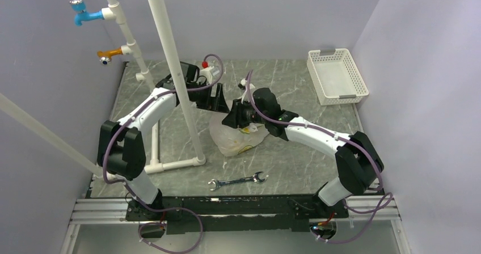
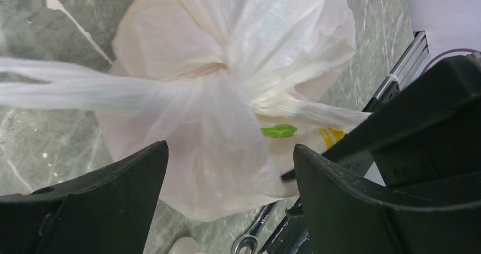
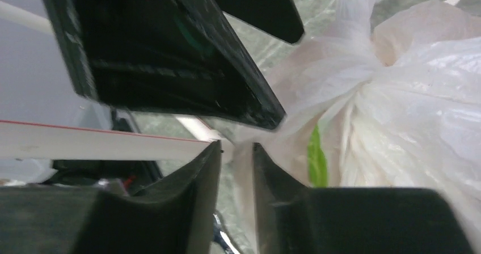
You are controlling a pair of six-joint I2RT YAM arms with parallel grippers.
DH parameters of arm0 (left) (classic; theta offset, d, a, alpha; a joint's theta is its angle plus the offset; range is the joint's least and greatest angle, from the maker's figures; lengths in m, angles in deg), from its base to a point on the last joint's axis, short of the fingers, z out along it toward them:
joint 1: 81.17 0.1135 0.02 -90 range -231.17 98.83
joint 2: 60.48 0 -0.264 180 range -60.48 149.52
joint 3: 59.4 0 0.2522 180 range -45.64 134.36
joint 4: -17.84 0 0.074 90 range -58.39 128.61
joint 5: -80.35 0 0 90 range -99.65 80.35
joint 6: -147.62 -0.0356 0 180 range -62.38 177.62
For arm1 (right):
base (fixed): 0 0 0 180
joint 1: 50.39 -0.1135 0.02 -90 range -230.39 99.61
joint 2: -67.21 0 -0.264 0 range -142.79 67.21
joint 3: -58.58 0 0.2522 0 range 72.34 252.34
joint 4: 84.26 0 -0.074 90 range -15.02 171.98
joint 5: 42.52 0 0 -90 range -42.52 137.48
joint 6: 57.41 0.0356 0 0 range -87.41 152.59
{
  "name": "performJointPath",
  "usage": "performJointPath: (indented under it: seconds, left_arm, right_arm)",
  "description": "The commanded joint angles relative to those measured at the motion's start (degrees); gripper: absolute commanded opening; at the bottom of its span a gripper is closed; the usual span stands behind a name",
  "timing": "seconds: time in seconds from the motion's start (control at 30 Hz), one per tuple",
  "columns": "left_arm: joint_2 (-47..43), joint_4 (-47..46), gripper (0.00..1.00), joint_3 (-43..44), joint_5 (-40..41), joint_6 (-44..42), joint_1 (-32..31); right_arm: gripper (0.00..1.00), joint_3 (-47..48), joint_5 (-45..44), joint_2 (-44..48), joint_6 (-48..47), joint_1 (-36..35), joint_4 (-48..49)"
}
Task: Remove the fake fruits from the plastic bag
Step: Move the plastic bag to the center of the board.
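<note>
The plastic bag [image 1: 238, 138] lies knotted on the marble table top, white with a green leaf and yellow print. The fake fruits are hidden inside it. In the left wrist view the bag [image 2: 227, 95] fills the middle, with one handle pulled out to the left. My left gripper [image 2: 230, 152] is open wide, its jaws either side of the bag's gathered top, and sits at the bag's far side [image 1: 218, 102]. My right gripper [image 3: 237, 147] is partly open near the knot, close beside the left gripper [image 1: 235, 118].
A silver wrench [image 1: 237, 181] lies near the front edge, below the bag. A white lattice basket [image 1: 337, 76] stands at the back right. A white pipe frame [image 1: 170, 67] with blue [image 1: 85, 16] and orange [image 1: 110, 54] taps crosses the left side.
</note>
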Motion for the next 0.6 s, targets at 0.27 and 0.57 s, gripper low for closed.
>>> performJointPath:
  seconds: [0.27,0.57]
  left_arm:
    - [3.3,3.9,0.58,4.7,6.5,-4.7,-2.8]
    - [1.5,3.1,0.16,4.1,8.0,-5.5,-4.8]
  right_arm:
    - [0.28,0.4,-6.2,7.7,-5.1,-0.1,2.0]
    - [0.78,9.1,-35.5,11.7,-21.5,1.4,-21.7]
